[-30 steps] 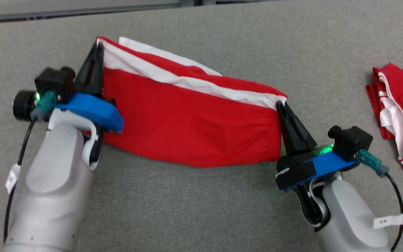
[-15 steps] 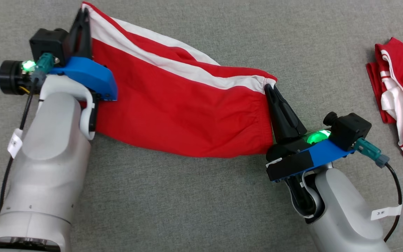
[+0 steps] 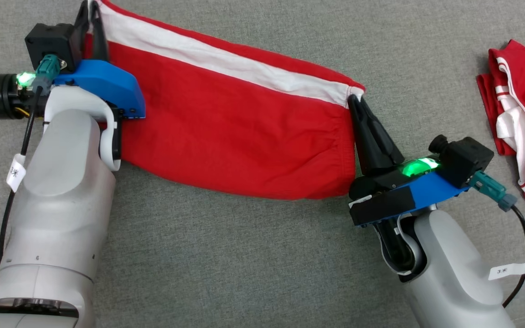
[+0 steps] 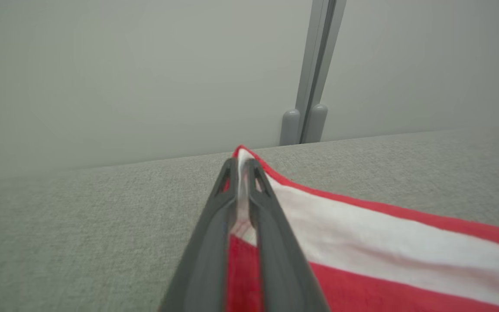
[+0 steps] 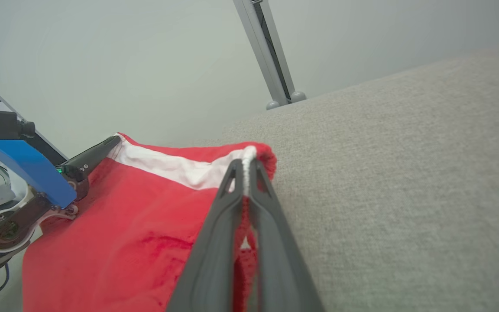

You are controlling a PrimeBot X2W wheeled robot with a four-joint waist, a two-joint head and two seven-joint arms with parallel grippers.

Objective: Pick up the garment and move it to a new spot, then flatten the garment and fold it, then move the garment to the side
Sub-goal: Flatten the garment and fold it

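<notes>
You are holding the red white-striped garment [image 3: 226, 123] taut, left gripper [image 3: 91, 12] clamping its upper-left corner, right gripper [image 3: 353, 101] clamping its right edge; such thin bites are likely risking slippage.

- Arms [image 3: 62, 205]: smooth pale grey shells, white paper tags [image 3: 15, 172].
- Wrists: blue plates [image 3: 103, 84], green lights [image 3: 415, 167], black cameras [image 3: 50, 40].
- Cables [image 3: 29, 123]: black, with teal plugs [image 3: 46, 68].
- Fingers [image 3: 374, 136]: long, dark, tapered.

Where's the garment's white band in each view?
Head view: white band along far edge of the garment, upper left to centre-right.
Left wrist view: lower right, from the left gripper to the right edge.
Right wrist view: centre-left, from the right gripper leftward.
Shared landmark: left gripper pinching the band's end.
</notes>
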